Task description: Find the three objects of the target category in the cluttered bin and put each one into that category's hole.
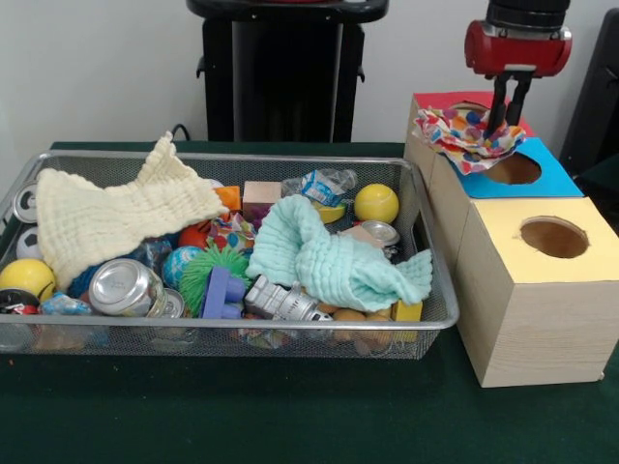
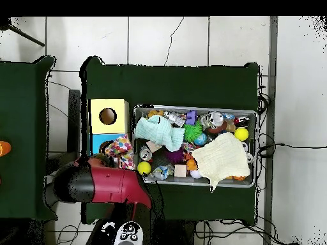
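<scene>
A polka-dot cloth (image 1: 462,135) (image 2: 119,148) lies bunched over the red-topped box (image 1: 440,101) and spills onto the blue-topped box (image 1: 551,179). My gripper (image 1: 510,122) comes straight down into its upper right part, and the fingers (image 1: 500,108) stand close together, pinching the fabric. The red box's hole is mostly hidden under the cloth. In the wire bin (image 1: 242,158) (image 2: 195,108) a cream cloth (image 1: 106,217) (image 2: 220,159) drapes over the left side. A mint cloth (image 1: 329,256) (image 2: 156,131) lies near the middle right.
A yellow-topped box (image 1: 513,290) (image 2: 107,115) with an open round hole stands nearest the front. The bin also holds cans (image 1: 124,287), balls (image 1: 376,202), a spiky green toy (image 1: 198,271), blocks and crumpled bottles. My red arm (image 2: 96,184) reaches over the boxes' end of the table.
</scene>
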